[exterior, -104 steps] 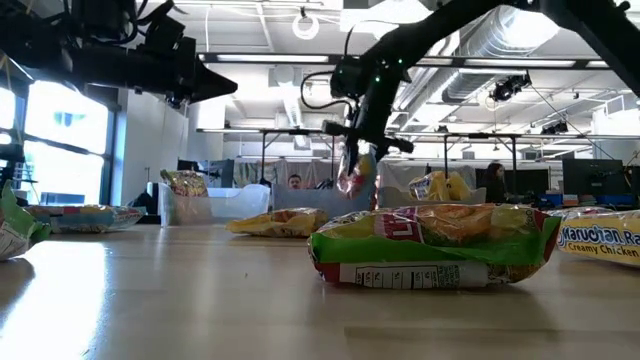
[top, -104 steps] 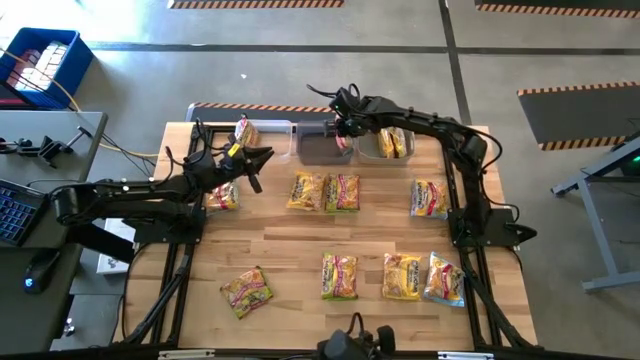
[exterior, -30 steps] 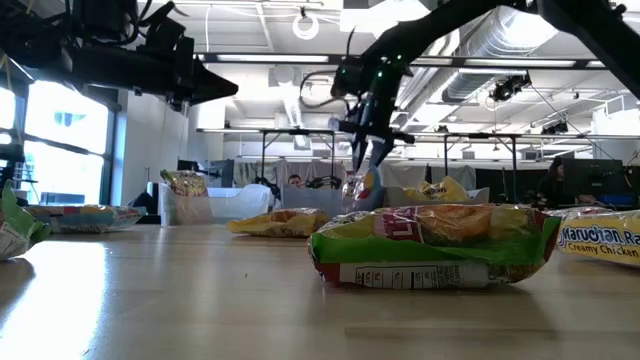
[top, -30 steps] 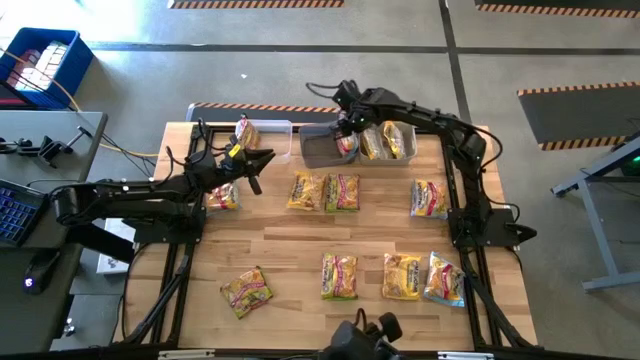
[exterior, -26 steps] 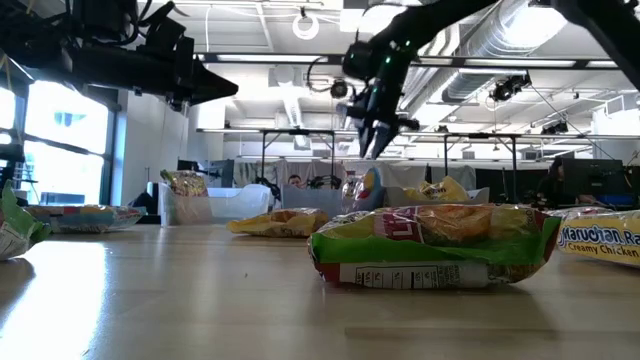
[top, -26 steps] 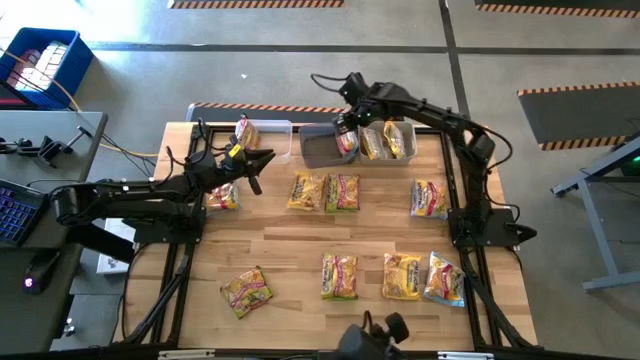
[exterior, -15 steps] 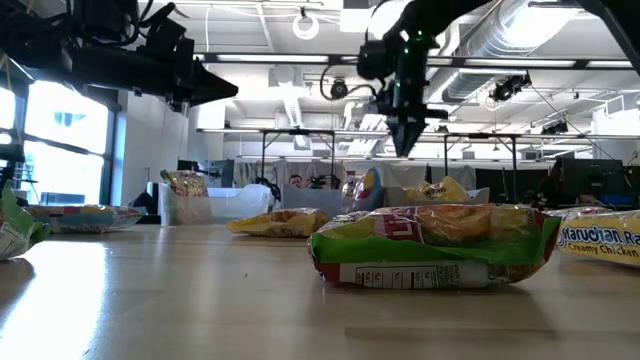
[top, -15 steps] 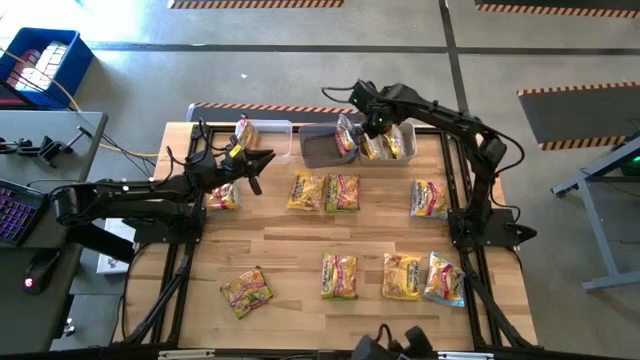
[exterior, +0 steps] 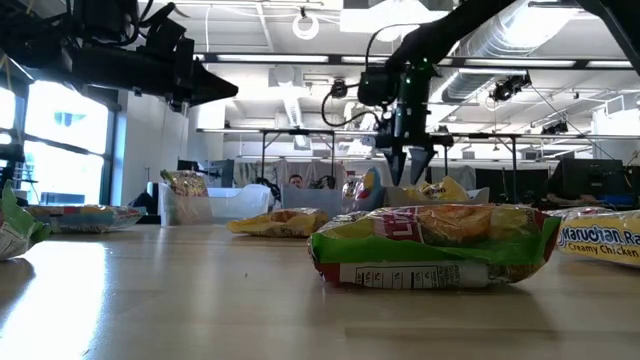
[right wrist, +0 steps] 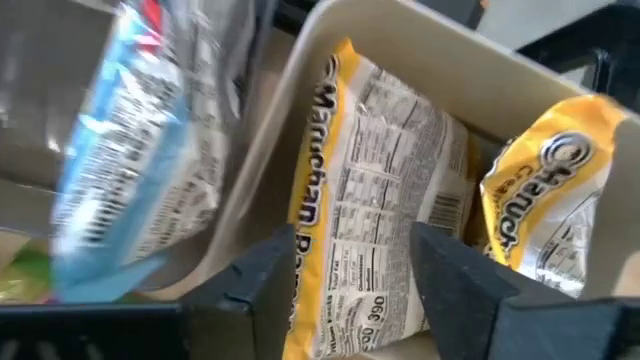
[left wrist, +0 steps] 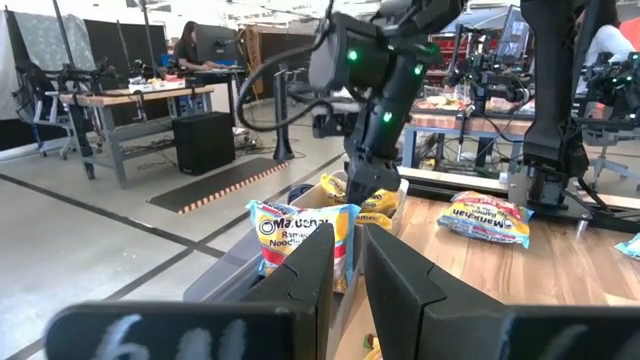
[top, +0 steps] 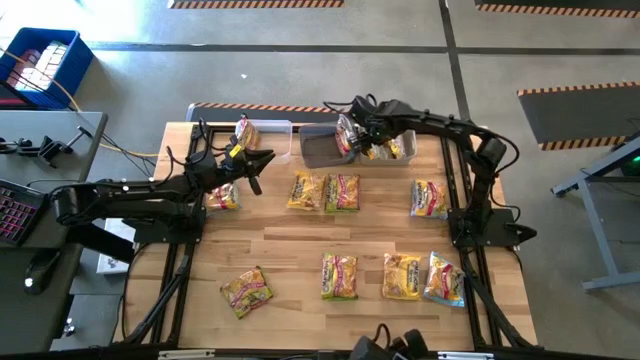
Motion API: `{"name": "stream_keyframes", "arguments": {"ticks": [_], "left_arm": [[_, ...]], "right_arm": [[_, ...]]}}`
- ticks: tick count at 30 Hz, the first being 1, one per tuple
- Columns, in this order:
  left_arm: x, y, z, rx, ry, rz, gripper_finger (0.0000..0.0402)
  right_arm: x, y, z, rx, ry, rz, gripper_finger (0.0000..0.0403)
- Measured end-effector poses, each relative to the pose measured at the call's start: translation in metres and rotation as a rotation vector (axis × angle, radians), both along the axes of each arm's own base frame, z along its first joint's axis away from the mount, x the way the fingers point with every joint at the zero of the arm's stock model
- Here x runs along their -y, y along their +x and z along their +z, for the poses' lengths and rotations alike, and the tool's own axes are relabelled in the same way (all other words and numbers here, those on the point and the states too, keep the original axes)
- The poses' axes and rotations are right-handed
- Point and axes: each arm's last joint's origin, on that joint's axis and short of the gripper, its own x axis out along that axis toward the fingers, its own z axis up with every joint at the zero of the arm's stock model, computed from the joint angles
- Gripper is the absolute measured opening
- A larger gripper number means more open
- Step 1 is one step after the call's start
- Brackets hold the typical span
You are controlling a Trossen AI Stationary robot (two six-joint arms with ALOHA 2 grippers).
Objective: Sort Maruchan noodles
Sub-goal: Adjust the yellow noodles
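Sorting is judged partly done. Some Maruchan noodles (top: 384, 146) are seen standing in clear bins (top: 315, 148) at the upper centre of the high view; about nine packets remain spread over the surface (top: 290, 250). The right claw (top: 362, 133) is positioned over the bins, fingers parted, nothing held. The left claw (top: 256, 166), left of centre, is nearly closed and empty.

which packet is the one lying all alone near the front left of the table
From the high view, find the wooden table and go to its near edge, left of centre. A single noodle packet lies there at a slant, green and red printed. Its nearest neighbours form a row to its right; this one lies apart.
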Motion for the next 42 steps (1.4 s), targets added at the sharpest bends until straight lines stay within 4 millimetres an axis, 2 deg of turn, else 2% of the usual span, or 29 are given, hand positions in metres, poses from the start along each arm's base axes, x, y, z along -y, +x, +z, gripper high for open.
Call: {"name": "stream_keyframes", "arguments": {"ticks": [8,17,26,32,42], "left_arm": [[0.0,0.0,0.0,0.0,0.0,0.0,0.0046],[0.0,0.0,0.0,0.0,0.0,0.0,0.0046],[0.0,0.0,0.0,-0.001,0.0,0.0,0.0046],[0.0,0.0,0.0,-0.001,0.0,0.0,0.0046],[0.0,0.0,0.0,-0.001,0.0,-0.003,0.0046]], "right_arm": [[-0.002,-0.002,-0.018,0.007,-0.002,-0.001,0.0185],[-0.002,0.004,-0.017,0.048,-0.025,-0.01,0.0185],[-0.001,0.003,-0.026,0.022,-0.015,-0.017,0.0182],[0.0,0.004,-0.028,0.018,-0.023,-0.02,0.0138],[0.0,0.001,-0.029,-0.022,-0.021,0.0,0.0009]]}}
